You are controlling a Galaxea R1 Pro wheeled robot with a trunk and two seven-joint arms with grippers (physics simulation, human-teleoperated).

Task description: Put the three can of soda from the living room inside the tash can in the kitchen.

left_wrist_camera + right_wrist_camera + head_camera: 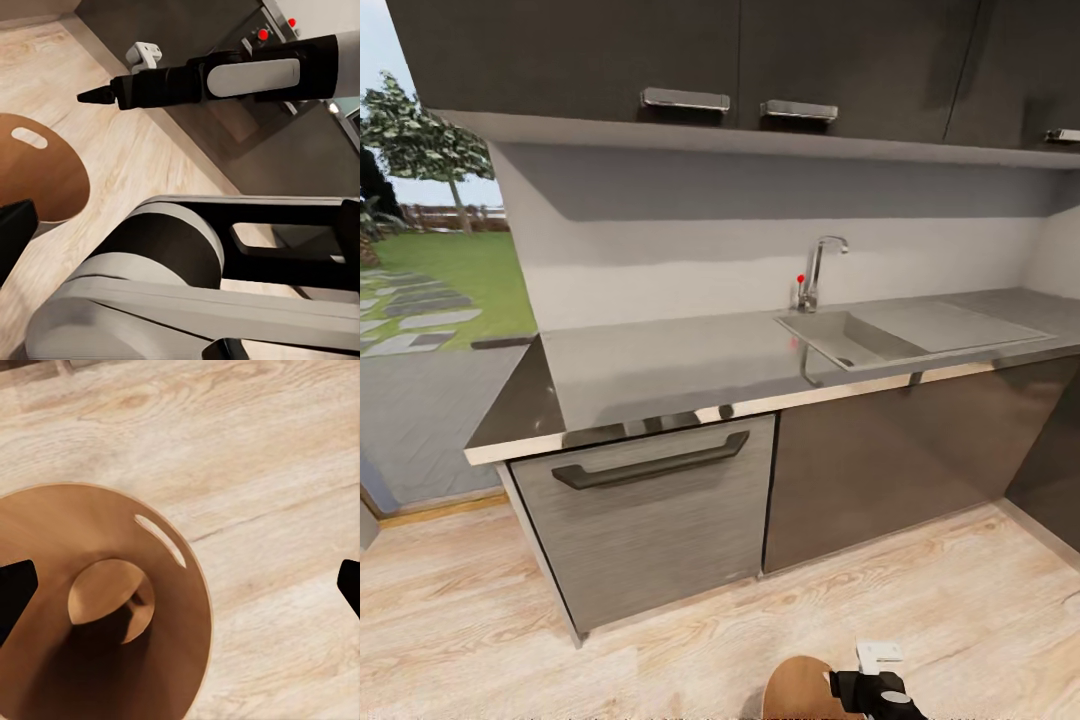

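We face the kitchen (760, 250): a pale wall under dark glossy upper cupboards (690, 50), and at the far left a glass opening onto a lawn and paving. A long grey counter (660, 370) runs across, its left corner above a grey cabinet front with a dark bar handle (650, 465); toward the counter's right end a sink (850, 340) is set in, with a chrome tap (815, 270) at its back edge. Pale wood floor (480, 620) spreads in front of the cabinets. On that floor, out from the cabinet fronts, stands the tash can (172, 607), coppery-brown inside, its oval handle cut-out near the rim, and we see no cans in the part of its bottom that shows. The right gripper (180, 585) hangs over the bin's mouth with its fingers spread wide and nothing between them. Of the left gripper (15, 232) we see one dark fingertip beside the bin's rim and the other at the opposite edge of its view, spread wide.
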